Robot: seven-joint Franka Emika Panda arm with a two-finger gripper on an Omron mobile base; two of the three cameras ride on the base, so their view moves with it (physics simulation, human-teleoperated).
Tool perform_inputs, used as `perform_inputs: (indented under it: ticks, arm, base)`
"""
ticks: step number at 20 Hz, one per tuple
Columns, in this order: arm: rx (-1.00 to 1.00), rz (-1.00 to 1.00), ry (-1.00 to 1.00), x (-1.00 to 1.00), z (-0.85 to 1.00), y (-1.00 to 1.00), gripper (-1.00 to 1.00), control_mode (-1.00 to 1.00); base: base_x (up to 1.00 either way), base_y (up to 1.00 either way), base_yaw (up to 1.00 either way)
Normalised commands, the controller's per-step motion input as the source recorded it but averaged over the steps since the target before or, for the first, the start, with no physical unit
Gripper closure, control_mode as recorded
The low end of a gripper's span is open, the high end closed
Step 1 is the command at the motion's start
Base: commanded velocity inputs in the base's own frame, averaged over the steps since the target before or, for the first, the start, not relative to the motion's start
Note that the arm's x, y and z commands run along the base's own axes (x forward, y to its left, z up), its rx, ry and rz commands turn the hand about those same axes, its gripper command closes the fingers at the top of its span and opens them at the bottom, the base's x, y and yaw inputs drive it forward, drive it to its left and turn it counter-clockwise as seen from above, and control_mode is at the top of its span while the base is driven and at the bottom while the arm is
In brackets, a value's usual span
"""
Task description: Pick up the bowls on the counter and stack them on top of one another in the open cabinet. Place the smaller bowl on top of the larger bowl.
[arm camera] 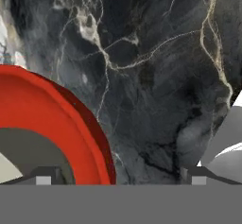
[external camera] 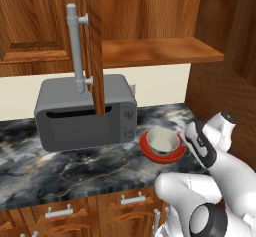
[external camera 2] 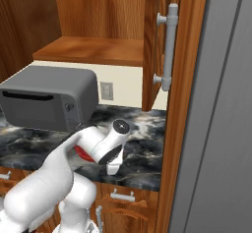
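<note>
1. A wide, shallow, glossy red bowl sits on the dark black-grey marble counter with whitish veins, just right of a grey box-shaped microwave.
2. A smaller, deeper pale cream-grey bowl rests inside the red bowl, its rim standing above the red rim.
3. Both bowls are on the counter, below the reddish-brown wooden wall cabinet. The cabinet's plain shelf is bare, and its open door carries a long grey bar handle.
4. The white arm bends low over the counter's right end, its wrist right beside the bowls in the left base view.
5. In the hand view, the two-finger gripper looks straight down at the marble. Its two dark fingertips stand wide apart, so the pincer is released and holds nothing.
6. The red bowl's rim curves between the tips on the left of that view, with the pale bowl at the left fingertip. The right fingertip is at the edge of a white-grey shape.
7. Low wooden drawers with small silver handles run beneath the counter edge.
</note>
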Motion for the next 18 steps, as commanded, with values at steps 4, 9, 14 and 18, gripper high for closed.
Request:
perform_inputs:
  ticks: [4,9,14,18]
  arm:
    - [0.11,0.04,0.00,0.42,-0.42,-0.21,-1.00,-1.00]
    - [0.05,0.01,0.00,0.55,-0.34,-0.01,-1.00,-1.00]
    - [0.02,0.00,0.00,0.44,-0.23,0.00,-1.00,-1.00]
    - [0.00,0.00,0.00,0.04,-0.36,0.02,-1.00,-1.00]
  base:
    - [0.00,0.00,0.00]
    - [0.00,0.00,0.00]
    - [0.00,0.00,0.00]
    - [0.00,0.00,0.00]
